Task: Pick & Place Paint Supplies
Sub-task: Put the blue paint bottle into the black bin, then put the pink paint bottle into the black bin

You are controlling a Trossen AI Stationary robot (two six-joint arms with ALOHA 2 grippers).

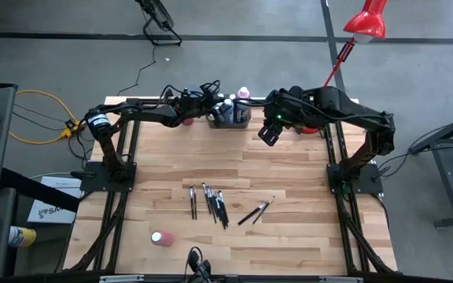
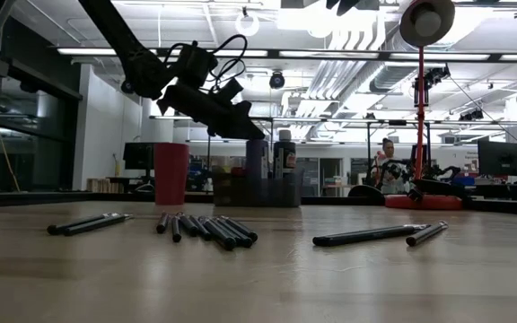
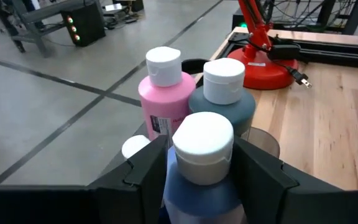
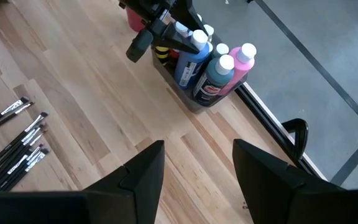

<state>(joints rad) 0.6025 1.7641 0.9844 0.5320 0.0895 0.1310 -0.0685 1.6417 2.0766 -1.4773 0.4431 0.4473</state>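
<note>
At the far edge of the pale wooden counter [image 1: 289, 165], the left gripper [image 3: 197, 165] hangs over a grey rectangular tray [image 4: 188, 99] packed with upright paint bottles. Its dark jaws stand on either side of a blue paint bottle with a pale cap [image 3: 202, 168] — close at the cap, but whether they press on it cannot be told. Just behind that bottle in the tray stand a pink paint bottle with a white cap [image 3: 163, 93] and a grey-green paint bottle with a white cap [image 3: 224, 99]. A red cylindrical cup [image 2: 170, 173] stands beside the tray, on the left arm's side.

The right gripper [image 4: 197, 168] hovers above bare counter near the tray, its jaws apart and holding nothing.

Well apart from the tray, toward the counter's near side, lie thin dark-handled paintbrushes: a loose group of seven or so [image 1: 211, 203] and a slanted pair [image 1: 256, 211] beside it. A lone pink bottle with a pale cap [image 1: 160, 237] lies on its side near the front edge. A red desk lamp [image 1: 366, 23] is at the counter's far right corner.
</note>
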